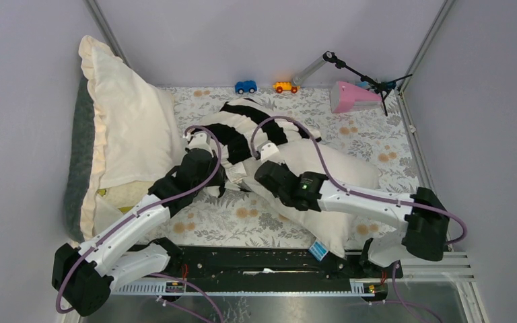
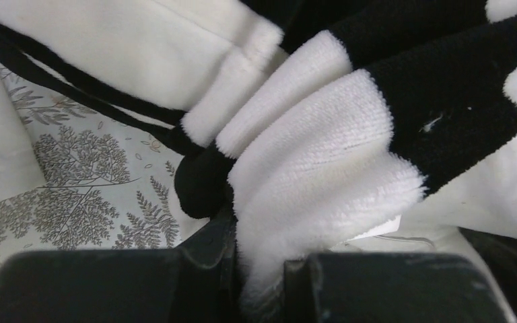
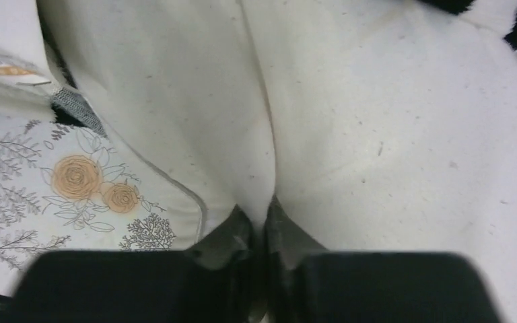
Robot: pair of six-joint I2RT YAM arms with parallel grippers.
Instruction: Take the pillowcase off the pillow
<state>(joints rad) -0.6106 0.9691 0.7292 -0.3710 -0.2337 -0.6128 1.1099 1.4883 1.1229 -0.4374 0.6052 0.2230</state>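
The black and white striped pillowcase lies bunched over the far end of the off-white pillow, which runs diagonally across the middle of the table. My left gripper is shut on a white fleecy fold of the pillowcase; in the left wrist view that fold runs down between the left gripper jaws. My right gripper rests on the bare part of the pillow. In the right wrist view the right gripper pinches a ridge of the pillow fabric, jaws nearly together.
A cream ruffled-edge pillow with grey backing leans against the left wall. A blue toy car, an orange toy car, a pink object and a black stand sit along the back. A floral cloth covers the table.
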